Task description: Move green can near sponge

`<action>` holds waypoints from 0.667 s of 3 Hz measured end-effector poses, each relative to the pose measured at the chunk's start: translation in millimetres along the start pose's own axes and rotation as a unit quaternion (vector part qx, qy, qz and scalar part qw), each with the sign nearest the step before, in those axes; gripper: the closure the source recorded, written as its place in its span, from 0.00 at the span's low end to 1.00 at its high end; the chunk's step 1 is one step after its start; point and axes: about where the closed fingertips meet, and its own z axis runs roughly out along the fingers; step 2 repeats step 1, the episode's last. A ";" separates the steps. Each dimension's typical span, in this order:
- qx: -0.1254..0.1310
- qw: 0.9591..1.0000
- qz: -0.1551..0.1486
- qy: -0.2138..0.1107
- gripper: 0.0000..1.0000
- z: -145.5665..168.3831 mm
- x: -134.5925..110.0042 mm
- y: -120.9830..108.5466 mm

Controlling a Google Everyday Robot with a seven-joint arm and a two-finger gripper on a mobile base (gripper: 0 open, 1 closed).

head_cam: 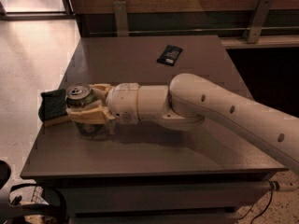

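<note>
The green can stands upright near the table's left edge, its silver top showing. My gripper reaches in from the right, and its tan fingers sit on either side of the can, opening. The sponge, dark green over yellow foam, lies right beside the can on its left, at the table's left edge. The can's lower part is partly hidden by the near finger.
A flat dark packet lies at the back of the grey table. My white arm crosses the table's right half. The floor drops off left of the sponge. A wall rail runs behind the table.
</note>
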 end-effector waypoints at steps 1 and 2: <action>0.000 1.000 0.000 0.000 0.09 0.1 0.0 0.1; 0.000 1.000 0.000 0.000 0.09 0.1 0.0 0.1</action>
